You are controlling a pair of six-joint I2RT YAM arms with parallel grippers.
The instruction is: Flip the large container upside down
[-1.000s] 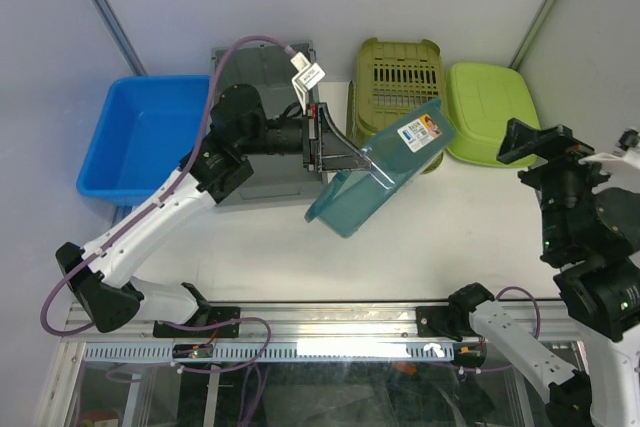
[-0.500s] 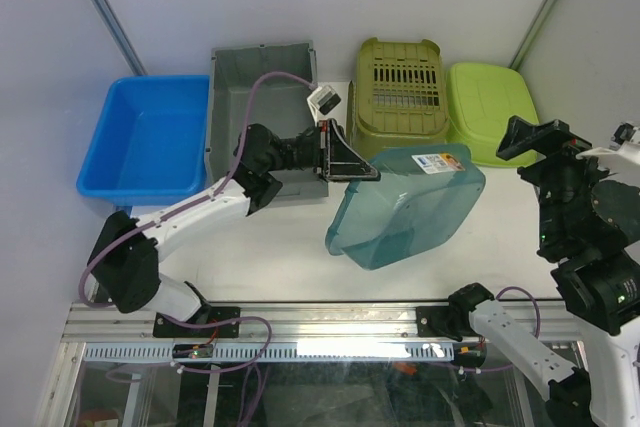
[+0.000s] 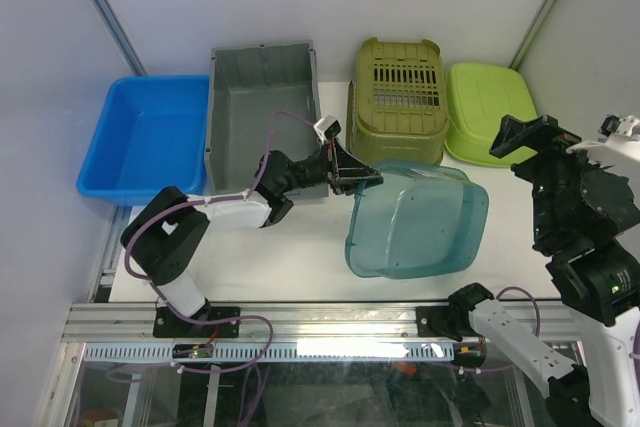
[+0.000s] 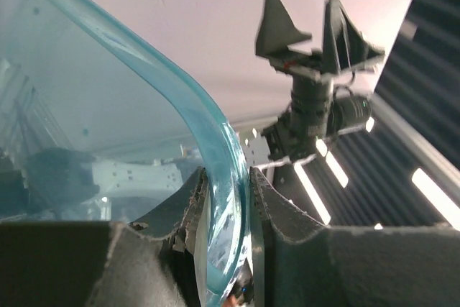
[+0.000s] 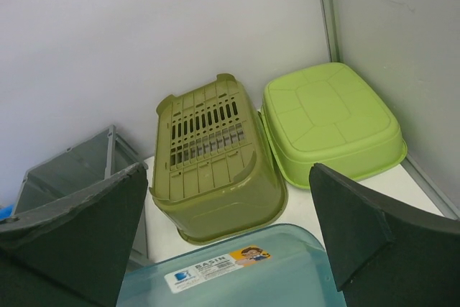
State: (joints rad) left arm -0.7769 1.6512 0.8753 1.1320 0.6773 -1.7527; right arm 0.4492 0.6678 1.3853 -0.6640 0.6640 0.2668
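Observation:
The large container is a see-through teal basin. It hangs bottom-up and slightly tilted above the white table, with its label side toward the back. My left gripper is shut on the basin's rim at its back left corner, and the rim runs between both pads. My right gripper hangs raised at the right, open and holding nothing. In the right wrist view the basin lies below and between the spread fingers.
Behind the basin, an olive slotted basket and a lime green tub both stand upside down. A grey bin and a blue bin stand open side up at the back left. The metal rail marks the near edge.
The left arm has swung down and to the right, rolling the basin from a high tilt to bottom-up, still well above the table. The right gripper has barely moved.

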